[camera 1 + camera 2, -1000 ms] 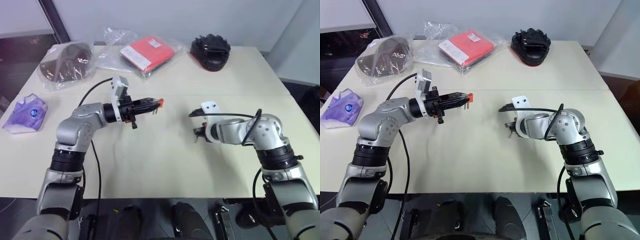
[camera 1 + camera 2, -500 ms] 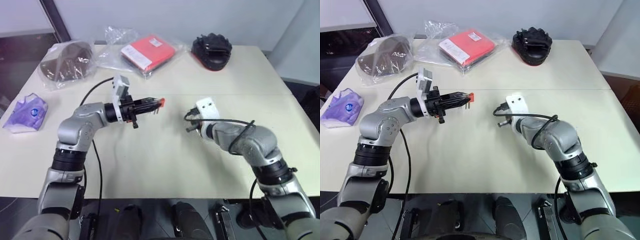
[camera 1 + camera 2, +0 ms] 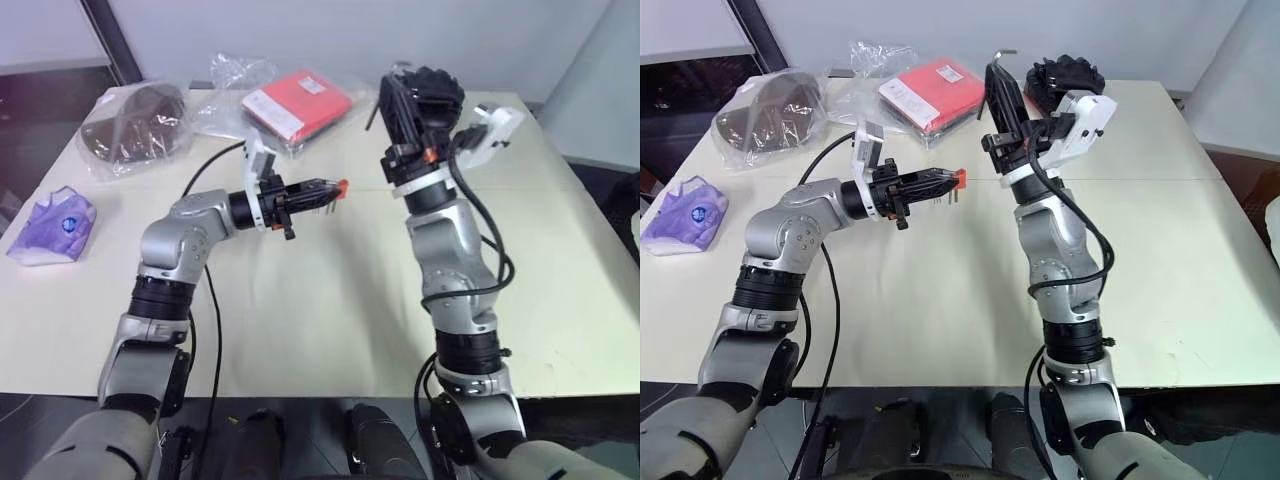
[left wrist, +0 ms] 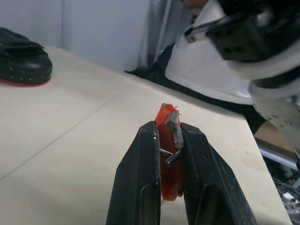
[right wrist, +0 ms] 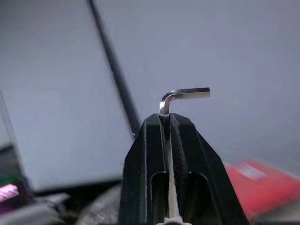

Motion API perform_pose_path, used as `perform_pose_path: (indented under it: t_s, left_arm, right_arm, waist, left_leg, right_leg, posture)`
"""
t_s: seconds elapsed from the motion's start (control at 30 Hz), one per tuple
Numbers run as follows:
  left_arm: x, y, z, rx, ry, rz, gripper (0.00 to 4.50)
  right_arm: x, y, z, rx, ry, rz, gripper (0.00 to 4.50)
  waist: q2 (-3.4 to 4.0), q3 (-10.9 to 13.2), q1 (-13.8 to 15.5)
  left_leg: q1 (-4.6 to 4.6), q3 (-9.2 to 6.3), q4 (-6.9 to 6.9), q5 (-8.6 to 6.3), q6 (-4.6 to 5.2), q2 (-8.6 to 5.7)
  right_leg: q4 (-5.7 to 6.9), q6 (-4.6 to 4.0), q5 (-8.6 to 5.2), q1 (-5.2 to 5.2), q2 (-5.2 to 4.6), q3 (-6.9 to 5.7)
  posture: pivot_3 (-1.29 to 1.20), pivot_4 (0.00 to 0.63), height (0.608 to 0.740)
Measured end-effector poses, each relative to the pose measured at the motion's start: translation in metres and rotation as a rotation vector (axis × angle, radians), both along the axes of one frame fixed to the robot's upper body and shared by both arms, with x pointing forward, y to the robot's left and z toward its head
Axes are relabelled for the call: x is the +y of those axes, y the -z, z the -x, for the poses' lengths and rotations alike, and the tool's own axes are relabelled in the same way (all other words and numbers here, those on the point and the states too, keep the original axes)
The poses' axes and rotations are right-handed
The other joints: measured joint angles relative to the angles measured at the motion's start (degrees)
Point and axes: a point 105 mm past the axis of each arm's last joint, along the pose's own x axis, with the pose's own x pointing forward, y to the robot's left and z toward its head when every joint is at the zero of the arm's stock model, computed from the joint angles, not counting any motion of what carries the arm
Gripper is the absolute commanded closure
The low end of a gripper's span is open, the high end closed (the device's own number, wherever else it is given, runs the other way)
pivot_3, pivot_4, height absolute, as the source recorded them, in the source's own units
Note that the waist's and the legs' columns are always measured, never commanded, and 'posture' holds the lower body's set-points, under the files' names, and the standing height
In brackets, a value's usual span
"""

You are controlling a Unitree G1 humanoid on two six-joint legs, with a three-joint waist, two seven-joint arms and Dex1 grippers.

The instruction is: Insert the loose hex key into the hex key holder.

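The hex key holder (image 4: 169,159), a small red-orange block with short dark keys sticking out, is clamped between my left gripper's (image 4: 168,136) black fingers. That gripper (image 3: 943,182) is held above the middle of the table and points right, with the holder (image 3: 959,178) at its tip. My right gripper (image 3: 996,78) is raised high and points upward, just right of the holder. It is shut on the loose hex key (image 5: 183,93), a thin grey L-shaped rod whose bent end sticks out above the fingertips (image 5: 157,124).
At the back of the cream table (image 3: 330,300) lie a red flat package in clear plastic (image 3: 295,105), a black padded item (image 3: 428,98) and a bagged dark object (image 3: 130,125). A purple mask in a bag (image 3: 50,222) sits at the left edge.
My right arm has swung up from near the tabletop, and its gripper now points upward with the key. My left gripper with the holder has shifted slightly right.
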Motion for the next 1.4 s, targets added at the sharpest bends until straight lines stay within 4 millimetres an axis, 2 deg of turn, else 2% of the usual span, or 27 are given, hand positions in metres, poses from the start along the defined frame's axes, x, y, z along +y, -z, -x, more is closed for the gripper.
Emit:
perform_pose_path:
  t_s: [0.2,0.33,0.5,0.83,1.4]
  left_arm:
    - [0.0,0.003,-0.003,0.037,-0.005,0.005,4.41]
    - [0.0,-0.006,-0.005,0.057,-0.013,0.038,4.41]
    - [0.004,-0.01,-0.008,0.096,-0.043,0.074,4.41]
    - [0.004,-0.011,-0.009,0.106,-0.051,0.074,4.41]
    - [0.002,-0.013,-0.01,0.105,-0.053,0.082,4.41]
  right_arm:
    - [0.017,0.011,-0.005,-0.019,0.026,0.032,4.46]
    - [0.026,0.02,-0.005,-0.026,0.044,0.069,4.46]
    - [0.026,0.032,-0.005,-0.007,0.061,0.102,4.46]
    - [0.026,0.04,-0.004,0.003,0.062,0.127,4.46]
    - [0.03,0.042,-0.003,-0.005,0.055,0.156,4.46]
  waist:
    - [0.01,0.0,-0.1]
    - [0.01,0.0,-0.1]
    - [0.01,0.0,-0.1]
    - [0.01,0.0,-0.1]
    - [0.01,0.0,-0.1]
  left_leg:
    - [0.0,-0.01,0.03,0.01,-0.02,-0.02]
    - [0.0,-0.02,0.03,0.02,-0.03,-0.02]
    - [0.0,-0.07,0.04,0.02,-0.04,-0.02]
    - [0.0,-0.06,0.04,0.03,-0.05,-0.02]
    - [0.01,-0.06,0.04,0.03,-0.06,-0.02]
  right_leg:
    - [0.22,0.0,0.0,-0.1,-0.01,0.01]
    - [0.31,0.0,0.0,-0.15,-0.01,0.02]
    - [0.33,0.0,0.0,-0.16,-0.01,0.03]
    - [0.34,0.0,0.0,-0.17,-0.01,0.04]
    - [0.36,0.0,0.0,-0.18,-0.01,0.04]
  posture:
    - [0.0,0.15,0.74]
    - [0.0,0.15,0.74]
    - [0.0,0.15,0.74]
    - [0.0,0.15,0.74]
    - [0.0,0.15,0.74]
